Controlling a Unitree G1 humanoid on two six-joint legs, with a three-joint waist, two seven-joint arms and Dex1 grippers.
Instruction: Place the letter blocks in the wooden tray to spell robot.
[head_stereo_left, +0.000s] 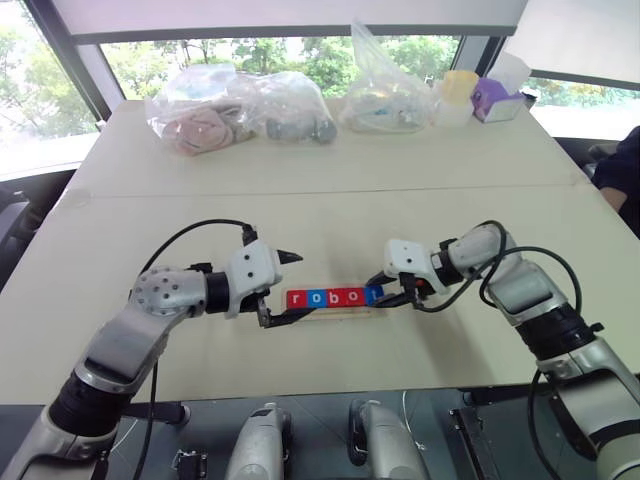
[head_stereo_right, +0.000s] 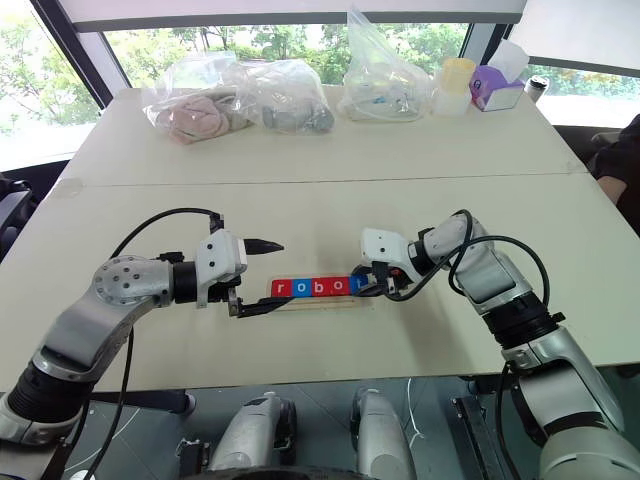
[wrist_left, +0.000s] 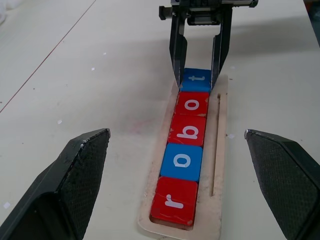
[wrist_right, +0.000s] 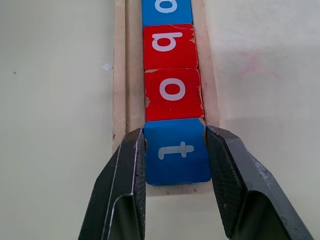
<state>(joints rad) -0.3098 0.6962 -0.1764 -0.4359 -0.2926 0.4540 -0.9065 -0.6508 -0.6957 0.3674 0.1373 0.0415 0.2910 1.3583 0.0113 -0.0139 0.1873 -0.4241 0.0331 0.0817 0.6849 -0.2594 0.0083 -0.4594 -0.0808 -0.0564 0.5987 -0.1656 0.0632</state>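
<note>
The wooden tray (wrist_left: 220, 150) lies on the table in front of me, with five letter blocks in a row in its groove. They read red r (wrist_left: 174, 201), blue o (wrist_left: 182, 160), red b (wrist_left: 187, 131), red o (wrist_left: 192, 104) and blue t (wrist_right: 176, 150). My right gripper (wrist_right: 176, 145) is at the tray's right end, shut on the blue t block, with one black finger (wrist_right: 125, 165) on each side of it. At the tray's left end my left gripper (head_stereo_left: 298, 285) stands wide open around that end, holding nothing.
Clear plastic bags (head_stereo_left: 200, 115) (head_stereo_left: 385, 95) lie along the table's far edge, with a yellow cup (head_stereo_left: 460, 95) and a purple box (head_stereo_left: 495, 100) beside them. A person's dark sleeve (head_stereo_left: 622, 170) shows at the right edge. A seam (head_stereo_left: 330, 192) crosses the tabletop.
</note>
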